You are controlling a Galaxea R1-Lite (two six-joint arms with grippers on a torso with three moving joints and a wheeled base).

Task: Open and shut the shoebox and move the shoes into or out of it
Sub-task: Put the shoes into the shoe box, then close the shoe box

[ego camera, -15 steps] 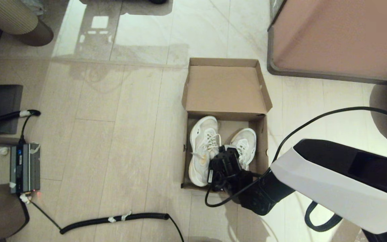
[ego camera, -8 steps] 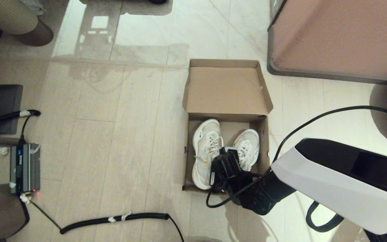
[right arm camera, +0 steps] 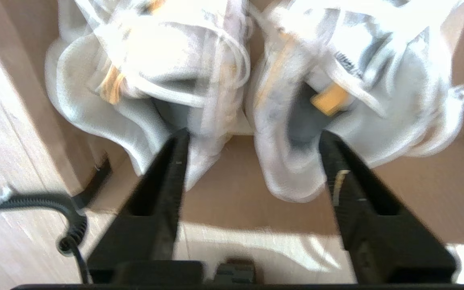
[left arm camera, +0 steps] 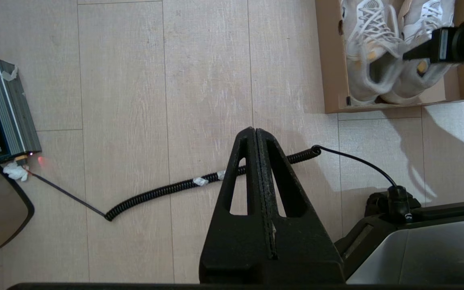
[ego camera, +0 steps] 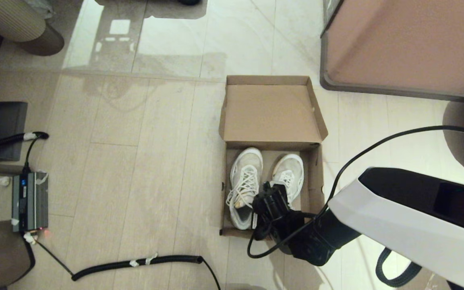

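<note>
The shoebox sits open on the pale floor, its lid folded flat back on the side away from the robot, just beside the large pinkish-brown furniture block. Both shoes lie inside the shoebox side by side, toes toward the lid and heels toward the near wall. The right claw hangs over the heel end of the shoes, inside the shoebox, spread wide with one finger over the left shoe's heel and the other at the right side of the right shoe's heel; it has hold of nothing. From the head view the arm comes in over the shoebox's near right corner. The left claw is parked well apart from the shoebox, on its left and nearer the robot, pressed fully together above a coiled black cable on the floor. Further left of the shoebox lies a grey power unit
</note>
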